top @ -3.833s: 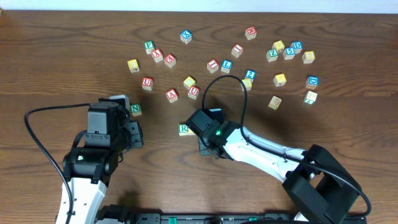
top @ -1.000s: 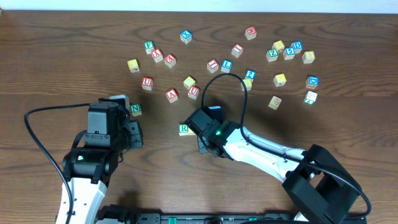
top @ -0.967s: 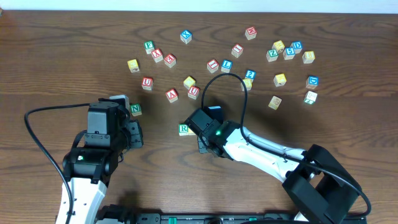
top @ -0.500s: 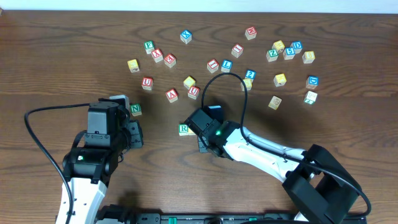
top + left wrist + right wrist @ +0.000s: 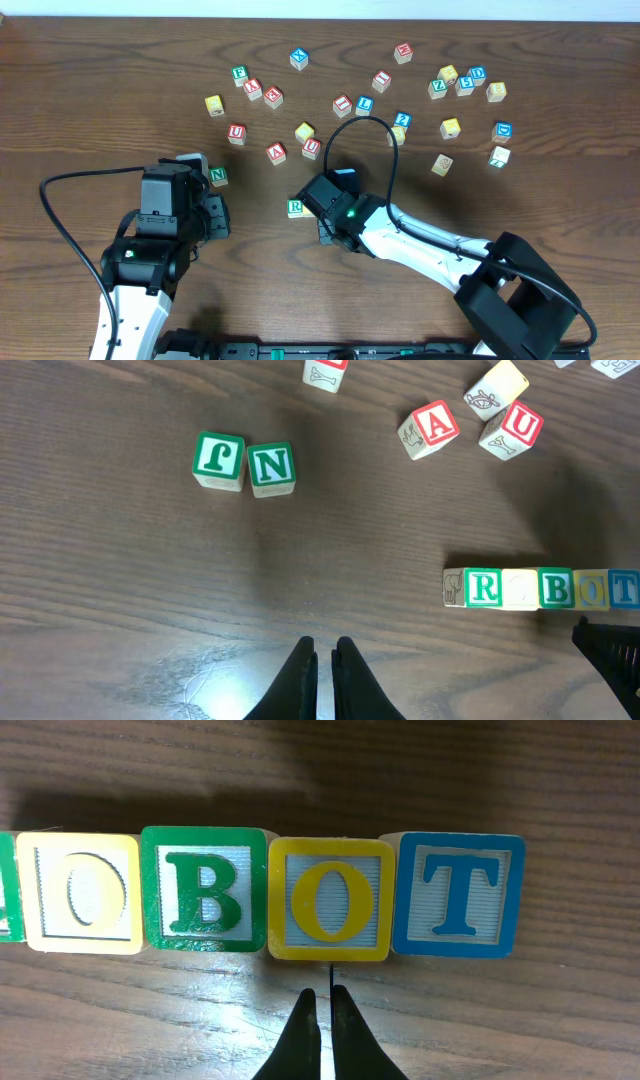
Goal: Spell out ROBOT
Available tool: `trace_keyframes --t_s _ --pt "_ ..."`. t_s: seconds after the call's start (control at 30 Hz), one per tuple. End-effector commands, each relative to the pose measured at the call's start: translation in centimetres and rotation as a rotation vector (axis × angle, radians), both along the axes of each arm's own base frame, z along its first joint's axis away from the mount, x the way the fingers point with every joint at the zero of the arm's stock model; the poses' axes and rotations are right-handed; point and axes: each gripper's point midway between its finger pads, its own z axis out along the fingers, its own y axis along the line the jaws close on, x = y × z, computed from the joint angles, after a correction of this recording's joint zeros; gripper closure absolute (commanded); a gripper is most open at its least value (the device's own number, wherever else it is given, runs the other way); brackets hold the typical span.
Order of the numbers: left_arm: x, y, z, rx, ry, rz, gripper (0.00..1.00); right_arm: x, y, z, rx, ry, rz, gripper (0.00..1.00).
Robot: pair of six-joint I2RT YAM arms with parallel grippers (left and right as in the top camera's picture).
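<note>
Five letter cubes stand side by side in a row reading ROBOT. In the left wrist view they are the green R (image 5: 484, 587), a pale yellow O (image 5: 520, 588), the green B (image 5: 556, 588), a yellow O (image 5: 592, 590) and the blue T (image 5: 625, 589). The right wrist view shows the first O (image 5: 80, 892), B (image 5: 204, 888), second O (image 5: 331, 898) and T (image 5: 458, 893). My right gripper (image 5: 325, 992) is shut and empty, just in front of the second O. My left gripper (image 5: 324, 645) is shut and empty, left of the row. From overhead only the R (image 5: 296, 207) shows.
Green J (image 5: 219, 460) and N (image 5: 272, 467) cubes sit together to the left. Red A (image 5: 430, 428) and U (image 5: 515, 428) cubes lie behind the row. Several loose cubes are scattered across the far half of the table (image 5: 450, 128). The right arm (image 5: 420, 240) covers the row.
</note>
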Motion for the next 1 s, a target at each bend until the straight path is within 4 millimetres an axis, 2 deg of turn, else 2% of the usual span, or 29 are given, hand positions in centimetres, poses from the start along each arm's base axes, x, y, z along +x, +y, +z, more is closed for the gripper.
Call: trace_keyframes --t_s 0.0,0.97 --pt "-0.07 -0.04 0.18 0.004 -0.006 -0.018 0.92 0.07 -0.44 -0.51 -0.034 -0.012 0.009 0.99" --pt "-0.07 -0.04 0.18 0.004 -0.006 -0.018 0.92 0.64 -0.43 -0.3 -0.039 -0.042 0.009 0.99"
